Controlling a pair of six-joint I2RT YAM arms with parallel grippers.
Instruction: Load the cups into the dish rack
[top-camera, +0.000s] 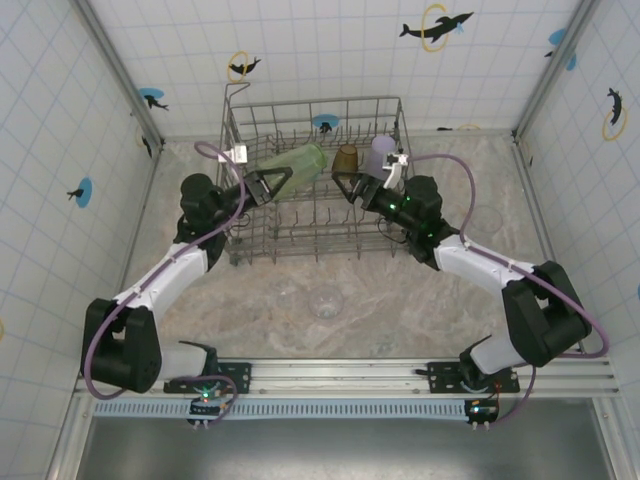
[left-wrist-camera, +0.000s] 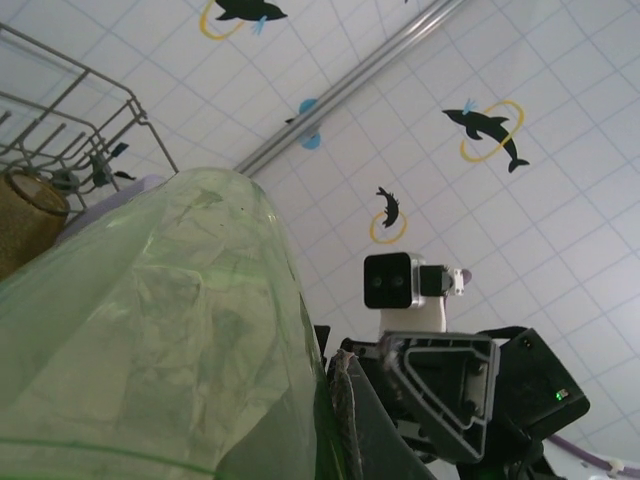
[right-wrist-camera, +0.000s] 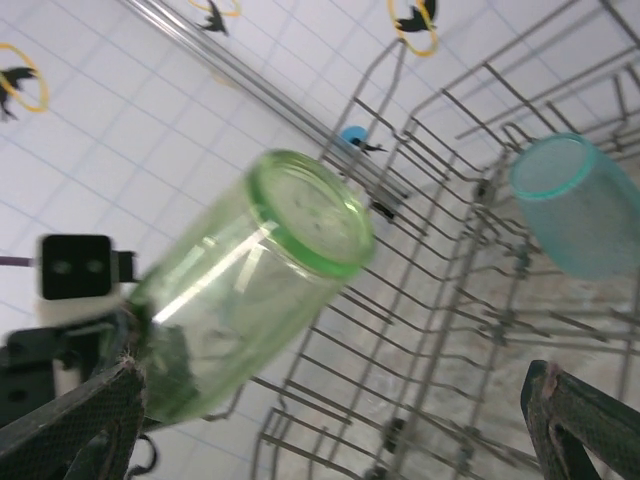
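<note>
— So, left edge first: how is the rack sitting?
— The dish rack is standing toward the back of the table, with its tall wire loop rising at the far left corner.

— And the left gripper?
— The left gripper is reaching in over the rack's left side and is clamping tight on one end of the green cup. The cup is lying on its side, tilted, over the tines, and its free end is pointing toward the right arm. From the right wrist, the green cup is showing above the tines. I cannot tell whether it is touching them.

— Anything outside the rack?
— A clear cup is standing on the table in front of the rack, well apart from both grippers.

— Moving right, what is already loaded?
— The amber cup is sitting in the back part of the rack, just beside the green cup's free end. The lavender cup is sitting next to it on the right. From the right wrist, a teal cup is lying tilted among the tines, to the right of the green one.

— Right gripper?
— The right gripper is hovering just in front of the amber cup. Its jaws are spreading wide and its fingers are gripping nothing.
</note>
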